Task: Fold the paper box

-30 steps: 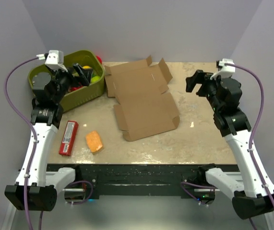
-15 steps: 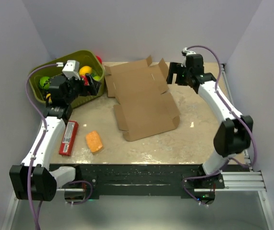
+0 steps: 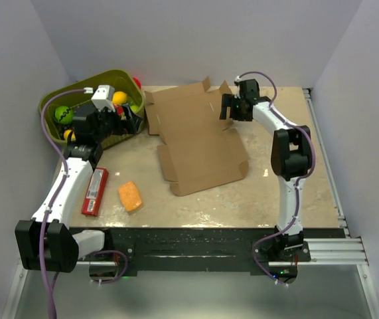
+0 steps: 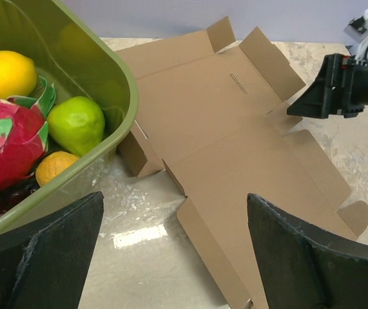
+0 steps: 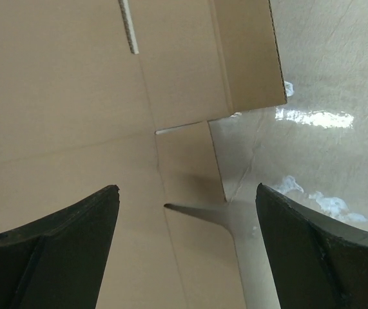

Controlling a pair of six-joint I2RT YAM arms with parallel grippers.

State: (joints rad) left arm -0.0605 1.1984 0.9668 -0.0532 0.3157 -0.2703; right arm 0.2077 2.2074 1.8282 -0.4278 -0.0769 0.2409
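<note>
The paper box [image 3: 199, 143] is lying flat, unfolded, on the table [image 3: 275, 189] beside the green bin [image 3: 115, 135] — light, stiff board, likely hinging at creases — while left gripper [image 3: 129, 116] and right gripper [image 3: 227, 107] are hovering spread, the right over a graspable side flap.

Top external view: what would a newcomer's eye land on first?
A flat, unfolded brown corrugated cardboard box lies spread in the middle of the table, with the right arm's open tool poised over its far right edge. At the far left corner, an olive-green plastic bin holds bright fruit.
</note>
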